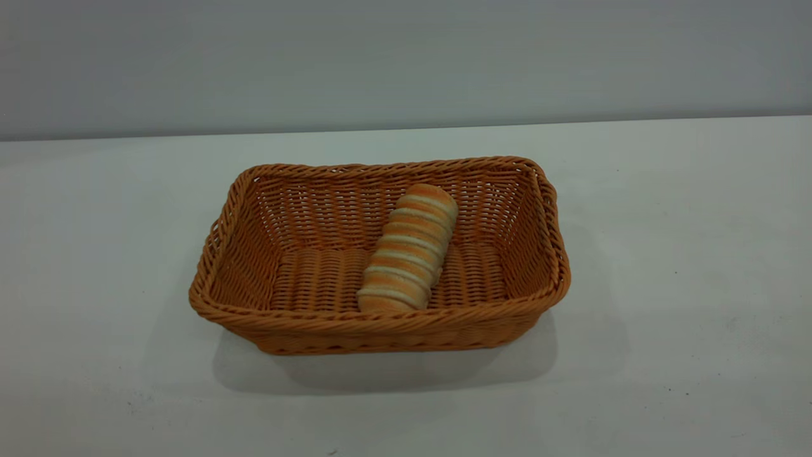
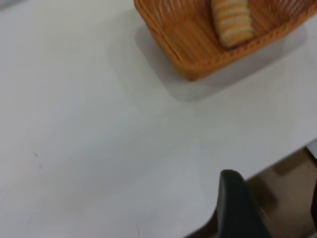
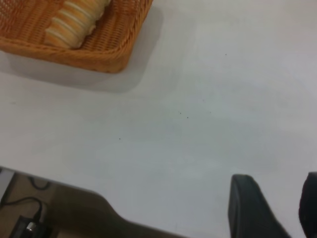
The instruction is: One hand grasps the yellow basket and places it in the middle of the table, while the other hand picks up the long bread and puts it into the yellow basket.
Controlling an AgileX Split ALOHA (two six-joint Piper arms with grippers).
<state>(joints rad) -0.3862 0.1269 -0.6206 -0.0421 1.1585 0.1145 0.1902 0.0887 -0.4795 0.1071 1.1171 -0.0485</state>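
long bread (image 1: 407, 249) lying diagonal inside yellow basket (image 1: 380, 325), frame centre on white tabletop (image 1: 685, 266), left gripper (image 2: 277, 208) and right gripper (image 3: 272, 210) jaws apart, low in wrist views

Pale, plain surface (image 1: 666, 254) runs wide under the back wall, and right in its middle sits the yellow basket (image 1: 330, 327), flat on its base, a soft shadow pooled along its near side.
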